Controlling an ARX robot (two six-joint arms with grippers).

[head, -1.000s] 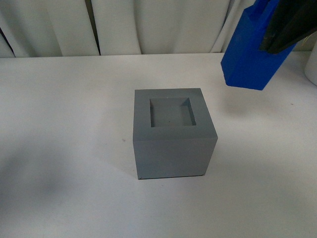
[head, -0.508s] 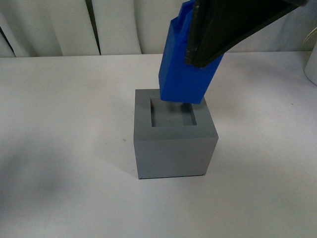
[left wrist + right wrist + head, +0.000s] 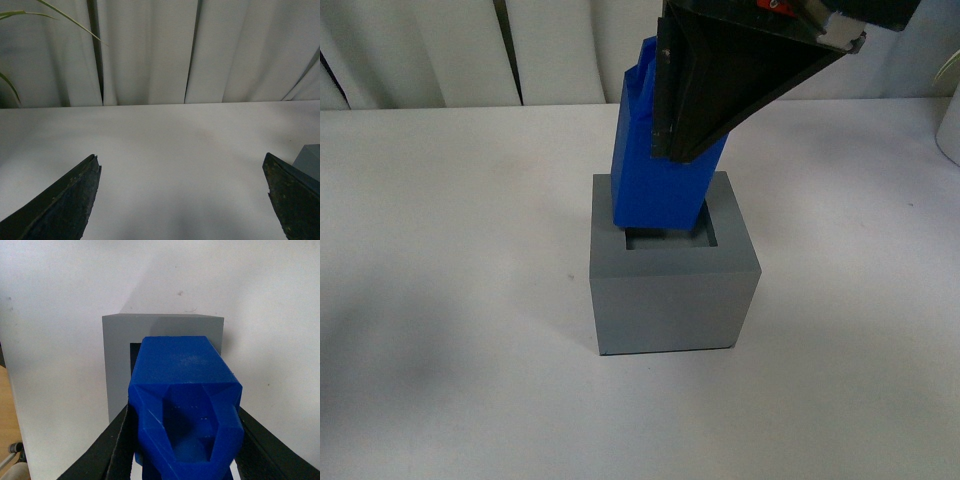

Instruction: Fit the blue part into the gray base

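The gray base (image 3: pixel 670 300) stands in the middle of the white table, its square recess facing up. My right gripper (image 3: pixel 665 140) is shut on the blue part (image 3: pixel 655 175) and holds it slightly tilted, with its lower end at the recess opening. A strip of the recess still shows in front of it. In the right wrist view the blue part (image 3: pixel 185 385) sits between the black fingers (image 3: pixel 100 455), with the base (image 3: pixel 117 355) beyond it. My left gripper (image 3: pixel 180 200) is open and empty over bare table. A corner of the base (image 3: pixel 311 160) shows beside it.
White curtains hang behind the table (image 3: pixel 440 250). A white object (image 3: pixel 952 120) stands at the table's far right edge. Plant leaves (image 3: pixel 50 10) show in the left wrist view. A wood-coloured surface (image 3: pixel 7 415) lies past the table's edge.
My right gripper has carried the blue part from the upper right leftward over the gray base, then down, so its lower end now meets the recess.
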